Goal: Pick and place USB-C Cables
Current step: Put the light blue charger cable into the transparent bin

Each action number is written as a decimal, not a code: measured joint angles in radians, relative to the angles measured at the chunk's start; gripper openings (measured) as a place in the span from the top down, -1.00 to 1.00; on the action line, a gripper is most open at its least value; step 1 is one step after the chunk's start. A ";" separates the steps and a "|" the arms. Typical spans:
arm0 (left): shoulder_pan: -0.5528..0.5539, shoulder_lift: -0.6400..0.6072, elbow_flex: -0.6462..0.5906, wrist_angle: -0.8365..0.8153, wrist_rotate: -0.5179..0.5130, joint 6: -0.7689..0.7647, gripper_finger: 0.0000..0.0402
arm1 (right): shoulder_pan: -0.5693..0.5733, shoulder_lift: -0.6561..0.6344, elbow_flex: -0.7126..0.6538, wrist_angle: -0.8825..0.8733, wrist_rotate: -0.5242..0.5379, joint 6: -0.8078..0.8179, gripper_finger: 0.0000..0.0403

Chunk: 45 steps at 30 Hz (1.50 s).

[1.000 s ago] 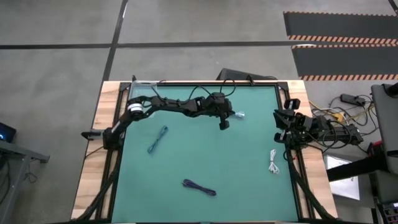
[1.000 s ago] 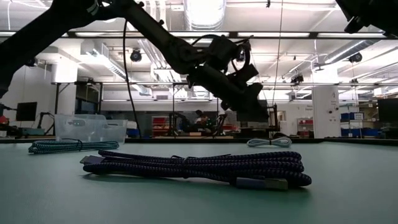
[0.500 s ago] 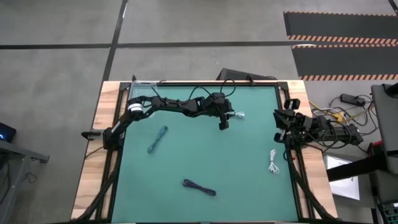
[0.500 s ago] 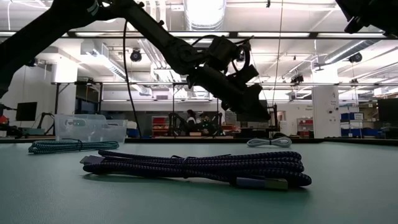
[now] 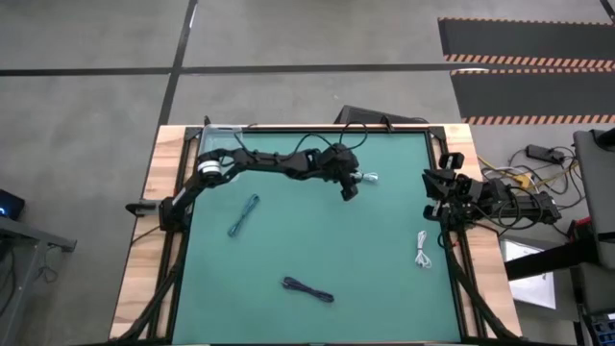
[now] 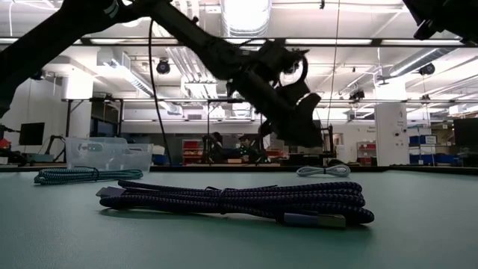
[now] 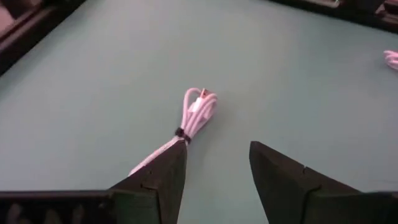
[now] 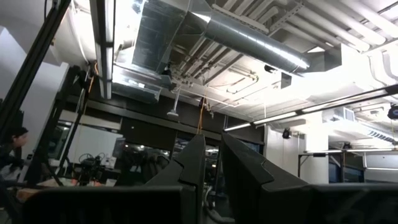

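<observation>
From overhead, the left hand [image 5: 350, 189] hangs over the far middle of the green surface [image 5: 384, 279], just beside a white cable [image 5: 368, 177]; this looks like the approach to a first pick, since the teal cable [image 5: 243, 214], the dark purple cable [image 5: 307, 288] and the second white cable [image 5: 423, 249] all lie loose and well apart. The right hand [image 5: 430, 197] waits at the right edge, beside that second white cable. At table height, the purple cable [image 6: 231, 200] fills the foreground, the teal one [image 6: 78, 175] lies to the left by a clear plastic bin [image 6: 108, 155], and the left hand [image 6: 299, 131] hovers above the surface, clear of the white bundle [image 6: 323, 170] behind it; how far apart its fingers stand is hard to read here. Its own wrist camera settles that: the fingers [image 7: 158, 180] are spread, with the white cable [image 7: 189, 121] lying just ahead, off toward one finger, so I'd say it must shift sideways, drop and close. The right wrist camera shows only ceiling, its fingers [image 8: 196, 162] nearly together with a narrow gap.
</observation>
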 joint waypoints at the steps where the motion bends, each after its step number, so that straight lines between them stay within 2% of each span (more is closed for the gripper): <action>1: -0.006 0.000 0.023 -0.043 -0.022 0.008 0.20 | 0.000 0.000 0.000 0.000 0.000 -0.001 0.79; 4: -0.023 0.000 0.070 -0.122 -0.058 0.088 0.20 | 0.000 0.000 0.000 -0.001 0.000 -0.013 0.79; 10: -0.036 -0.002 0.119 -0.135 -0.053 0.287 0.20 | 0.000 0.000 0.000 -0.005 0.000 -0.016 0.79; 17: -0.030 -0.001 0.132 -0.137 -0.026 0.286 0.20 | 0.000 0.000 0.000 -0.005 0.000 -0.028 0.79; 26: -0.033 0.030 0.136 -0.125 -0.022 0.209 0.20 | 0.000 0.000 0.000 -0.005 0.001 -0.039 0.79; 31: -0.034 0.096 0.217 -0.145 -0.022 0.208 0.20 | 0.000 0.000 0.000 -0.005 0.010 -0.045 0.79; 38: -0.030 0.196 0.378 -0.261 -0.029 0.236 0.20 | 0.000 0.001 0.000 -0.018 0.053 -0.053 0.79; 45: -0.012 0.211 0.371 -0.278 -0.030 0.240 0.20 | 0.000 0.000 0.000 -0.020 0.053 -0.053 0.79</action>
